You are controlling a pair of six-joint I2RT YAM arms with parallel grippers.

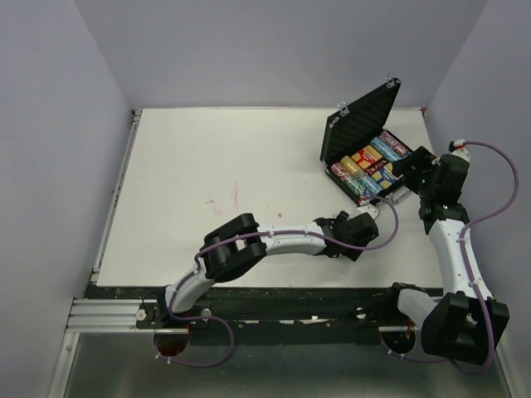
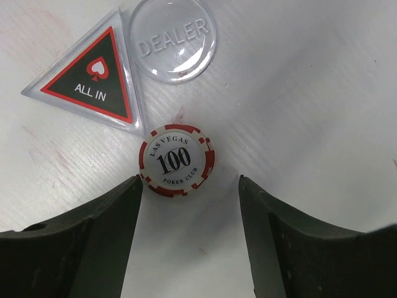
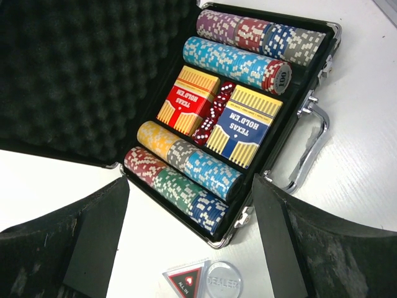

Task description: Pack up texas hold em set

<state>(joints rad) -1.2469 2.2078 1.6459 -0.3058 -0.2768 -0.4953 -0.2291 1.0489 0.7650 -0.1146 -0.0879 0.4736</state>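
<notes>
The black case (image 3: 293,117) of the texas hold em set lies open at the table's far right, its foam-lined lid (image 1: 363,123) raised. Inside are multicoloured chip rows (image 3: 186,174), a red card deck (image 3: 188,99), a blue card deck (image 3: 244,126) and red dice (image 3: 214,112). On the table in front of it lie a dark triangular ALL IN marker (image 2: 93,77), a clear DEALER disc (image 2: 173,40) and a red-white 100 chip (image 2: 177,160). My left gripper (image 2: 190,183) is open just in front of that chip, holding nothing. My right gripper (image 3: 191,181) hovers open over the case's right side.
The case's silver handle (image 3: 313,139) sticks out toward the right edge of the table. Grey walls close in the white table (image 1: 207,166) on three sides. A black rail (image 1: 274,294) runs along the near edge by the arm bases.
</notes>
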